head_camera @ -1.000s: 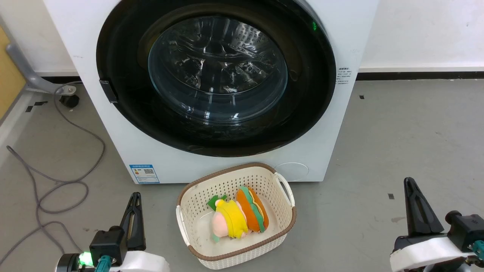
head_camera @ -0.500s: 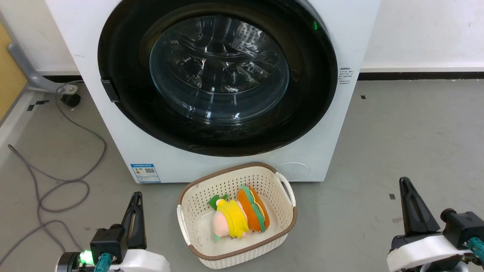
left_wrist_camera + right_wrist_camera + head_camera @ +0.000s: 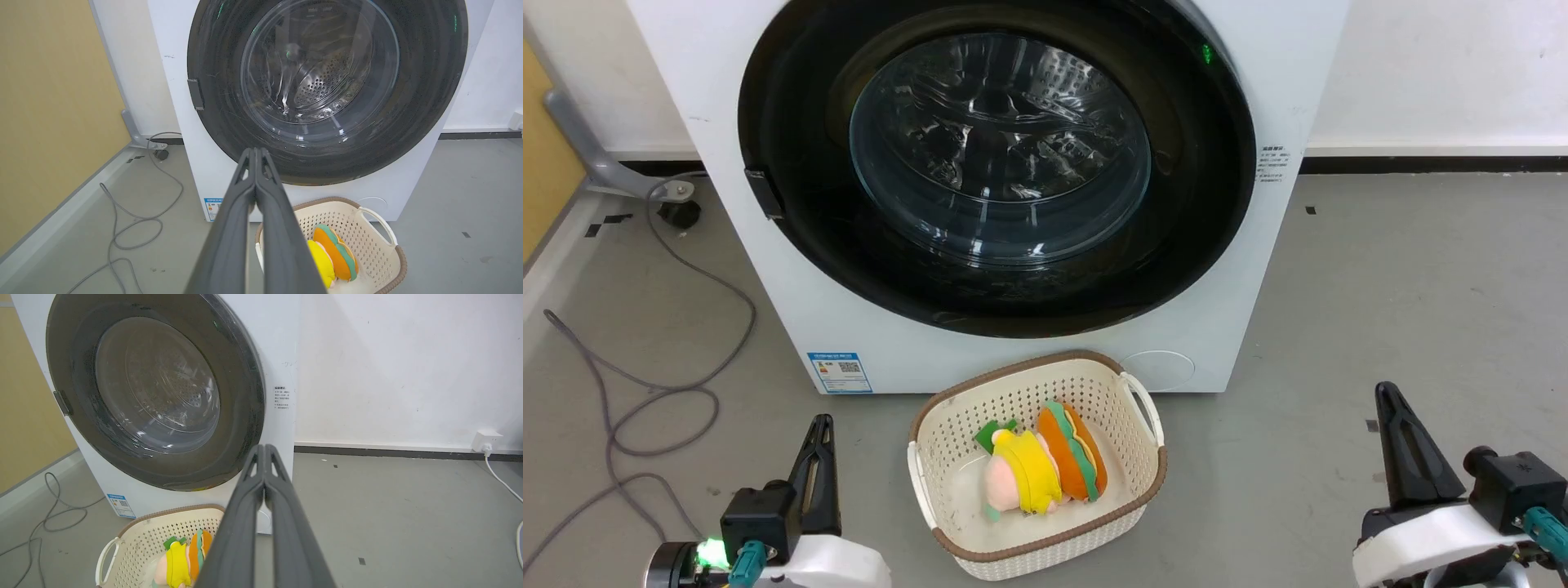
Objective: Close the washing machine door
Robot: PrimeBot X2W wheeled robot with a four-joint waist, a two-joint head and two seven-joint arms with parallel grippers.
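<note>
The left pincer [image 3: 255, 155] is seen rising from the bottom edge, its two dark fingers pressed together along their length. Beyond its tip, the washing machine door [image 3: 425, 102] is set flush in the front of the white washing machine [image 3: 175, 81], and perforated steel is glimpsed through the glass. A cream basket [image 3: 367, 253] holding soft toys [image 3: 335, 253] is placed on the grey floor [image 3: 470, 196] just before the washer. A grey cable [image 3: 138, 219] is looped at the left.
</note>
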